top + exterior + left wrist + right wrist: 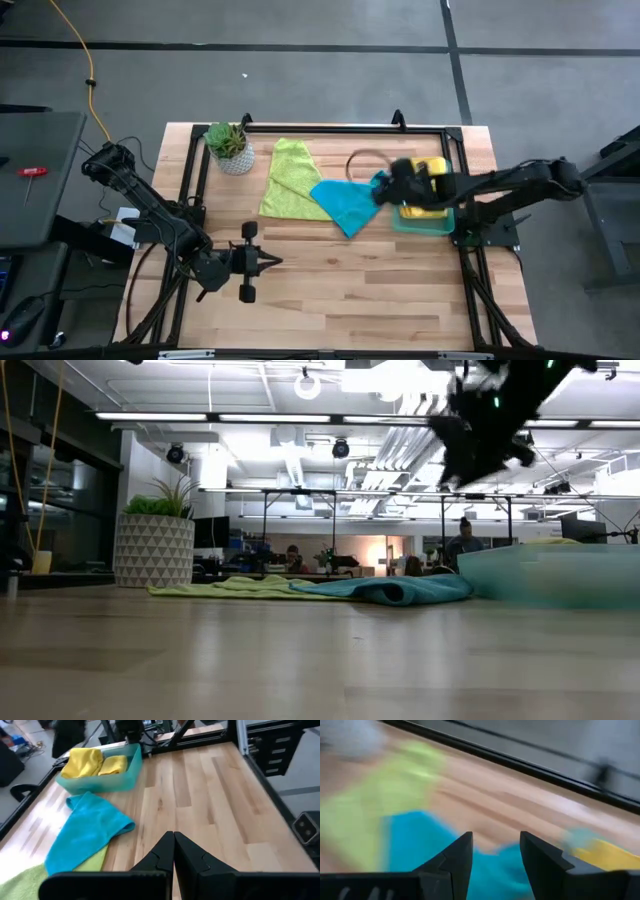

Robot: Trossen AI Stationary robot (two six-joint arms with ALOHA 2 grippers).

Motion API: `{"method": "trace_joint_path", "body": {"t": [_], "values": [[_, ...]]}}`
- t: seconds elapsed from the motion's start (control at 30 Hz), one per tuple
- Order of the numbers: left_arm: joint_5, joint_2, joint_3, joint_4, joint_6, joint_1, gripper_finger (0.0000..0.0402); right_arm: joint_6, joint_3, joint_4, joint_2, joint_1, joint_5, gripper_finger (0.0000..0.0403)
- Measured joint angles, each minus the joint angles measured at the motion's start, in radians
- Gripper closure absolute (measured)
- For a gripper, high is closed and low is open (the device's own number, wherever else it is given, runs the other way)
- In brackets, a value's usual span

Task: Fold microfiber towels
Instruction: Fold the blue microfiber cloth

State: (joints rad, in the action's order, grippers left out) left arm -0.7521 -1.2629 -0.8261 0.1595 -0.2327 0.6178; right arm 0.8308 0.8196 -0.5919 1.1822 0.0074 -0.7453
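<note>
A lime green microfiber towel point(288, 180) lies flat on the table. A teal blue towel point(343, 205) lies on the lime towel's right edge, rumpled at its right end point(400, 591). Yellow towels point(95, 762) lie in a translucent green tray point(430, 224) at the right. My right gripper point(388, 185) hangs open in the air above the teal towel's right end, beside the tray, with nothing between its fingers point(496, 855). My left gripper point(272, 262) is shut and held above bare wood at the near left point(173, 851).
A small potted plant point(230, 148) stands at the far left by the lime towel. A black frame rail point(340, 128) runs along the table's far edge. Bare wood point(360, 290) covers the near half of the table. People and desks show in the room beyond point(460, 540).
</note>
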Motion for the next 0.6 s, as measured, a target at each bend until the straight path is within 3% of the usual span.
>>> {"method": "trace_joint_path", "body": {"t": [0.2,0.33,0.47,0.6], "values": [[-0.092,-0.012,0.028,-0.007,-0.018,-0.043,0.0392,-0.176,0.000,0.388,0.100,0.231,-0.071,0.0246],[-0.083,-0.062,0.072,-0.005,-0.026,-0.147,0.0360,-0.296,0.000,0.578,0.198,0.323,-0.092,0.0246],[0.141,-0.135,0.063,0.000,0.009,-0.324,0.0308,-0.410,0.000,0.726,0.255,0.374,-0.104,0.0246],[0.347,-0.228,0.022,-0.001,0.168,-0.493,0.0254,-0.481,0.000,0.755,0.255,0.409,-0.111,0.0246]]}}
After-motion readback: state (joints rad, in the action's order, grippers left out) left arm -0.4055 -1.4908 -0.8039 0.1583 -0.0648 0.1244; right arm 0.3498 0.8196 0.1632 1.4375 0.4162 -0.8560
